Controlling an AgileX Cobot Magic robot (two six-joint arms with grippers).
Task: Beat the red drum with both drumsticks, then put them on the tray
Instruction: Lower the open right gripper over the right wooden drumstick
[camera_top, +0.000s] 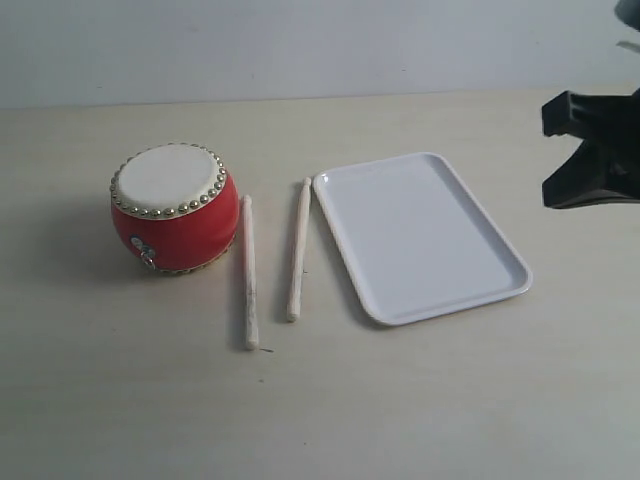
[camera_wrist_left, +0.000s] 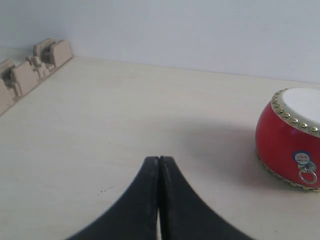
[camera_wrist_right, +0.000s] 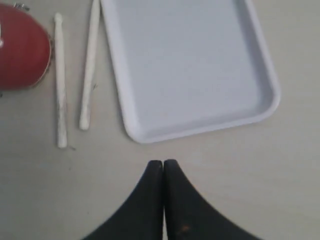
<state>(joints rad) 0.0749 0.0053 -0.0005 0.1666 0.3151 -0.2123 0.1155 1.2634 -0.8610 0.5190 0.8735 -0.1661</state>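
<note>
The red drum (camera_top: 175, 208) with its cream skin and gold studs stands on the table at the left. Two pale drumsticks lie side by side between it and the white tray (camera_top: 420, 235): one (camera_top: 249, 272) right beside the drum, the other (camera_top: 298, 250) along the tray's left rim. The tray holds nothing. My right gripper (camera_wrist_right: 163, 162) is shut and empty, hovering over bare table short of the tray's (camera_wrist_right: 200, 65) near rim; its black body (camera_top: 590, 150) shows at the far right edge. My left gripper (camera_wrist_left: 159, 158) is shut and empty, well apart from the drum (camera_wrist_left: 290, 137).
Beige moulded holders (camera_wrist_left: 30, 70) line the table edge in the left wrist view. A pale wall runs behind the table. The drumsticks (camera_wrist_right: 60, 80) (camera_wrist_right: 90, 65) and drum (camera_wrist_right: 22, 47) also show in the right wrist view.
</note>
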